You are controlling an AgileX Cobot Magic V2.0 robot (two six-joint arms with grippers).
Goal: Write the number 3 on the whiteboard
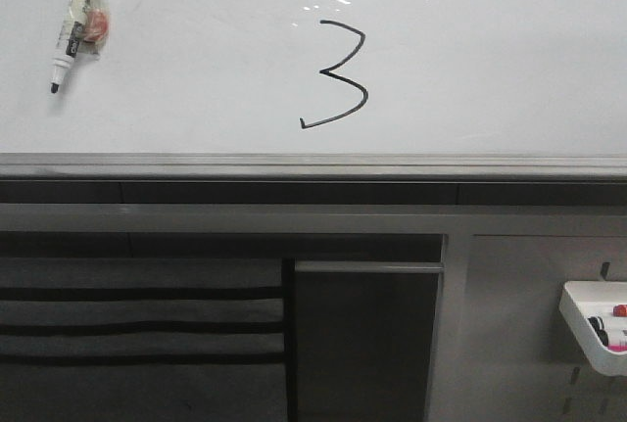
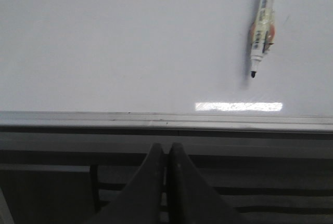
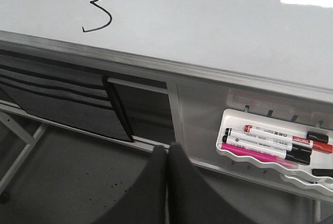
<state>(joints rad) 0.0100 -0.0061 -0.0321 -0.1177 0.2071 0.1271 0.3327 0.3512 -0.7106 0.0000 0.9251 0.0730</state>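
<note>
Well, both pairs of jaws are pressed together on nothing: the dark left gripper (image 2: 166, 148) hangs low in its wrist view with its fingers closed flat against each other, below the grey metal bottom rail (image 2: 166, 120), and the dark right gripper (image 3: 166, 151) is likewise closed and empty, near a white plastic tray (image 3: 229, 117) of markers on the grey pegboard panel (image 3: 203, 99).

Outward from there, the large glossy white whiteboard (image 1: 490, 70) carries a thin black hand-drawn number 3 (image 1: 338, 74), just right of centre in the upper half of the front view, with a small tail at its lower left end. To my eye the digit is complete and readable, so the writing looks done; little seems left beyond perhaps tidying away.

A black-tipped white marker pen (image 1: 78, 25) sits against the board in the upper left of the front view, tip down, well apart from the digit. Grey slatted panels (image 1: 137, 324) lie below the rail. Nothing blocks the digit.
</note>
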